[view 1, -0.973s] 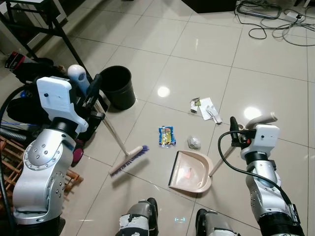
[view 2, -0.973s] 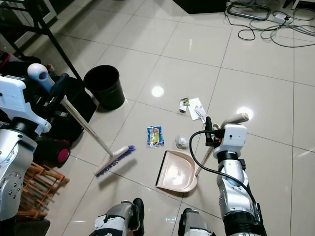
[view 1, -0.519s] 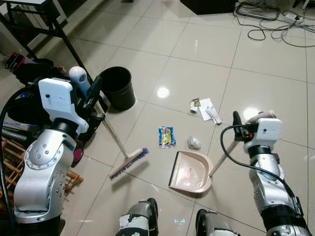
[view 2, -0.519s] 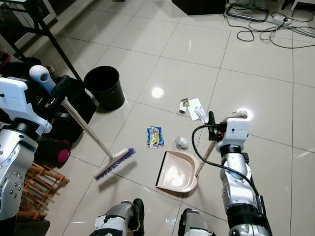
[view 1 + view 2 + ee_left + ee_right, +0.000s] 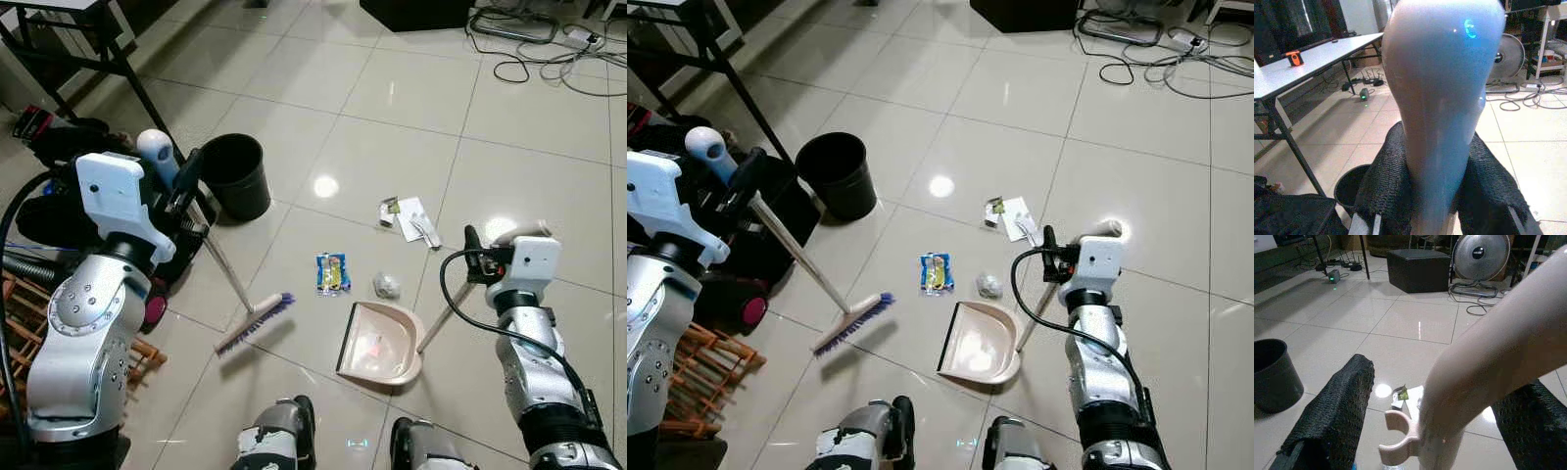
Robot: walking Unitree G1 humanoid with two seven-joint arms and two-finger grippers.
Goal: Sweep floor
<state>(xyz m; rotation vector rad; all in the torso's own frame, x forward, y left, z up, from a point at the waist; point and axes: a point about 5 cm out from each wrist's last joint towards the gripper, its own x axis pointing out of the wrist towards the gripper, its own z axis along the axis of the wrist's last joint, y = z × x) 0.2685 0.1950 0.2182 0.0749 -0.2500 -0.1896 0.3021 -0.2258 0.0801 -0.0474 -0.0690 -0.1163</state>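
My left gripper is shut on the top of a broom's long pale handle, with black fingers on both sides of it. The broom's purple-bristled head hovers just above the tiles in front of my left foot. My right gripper is open around the beige dustpan's slanted handle. The dustpan sits on the floor with its mouth facing left. Just beyond it lie a blue and yellow wrapper, a small crumpled ball and white paper scraps.
A black bin stands on the floor behind the broom. Dark bags, a hose and a wooden rack crowd the left side under a table's black legs. Cables lie at the far right. My feet are at the bottom.
My right gripper has barely moved at the dustpan handle. The broom head has shifted only slightly above the tiles. The litter lies where it was.
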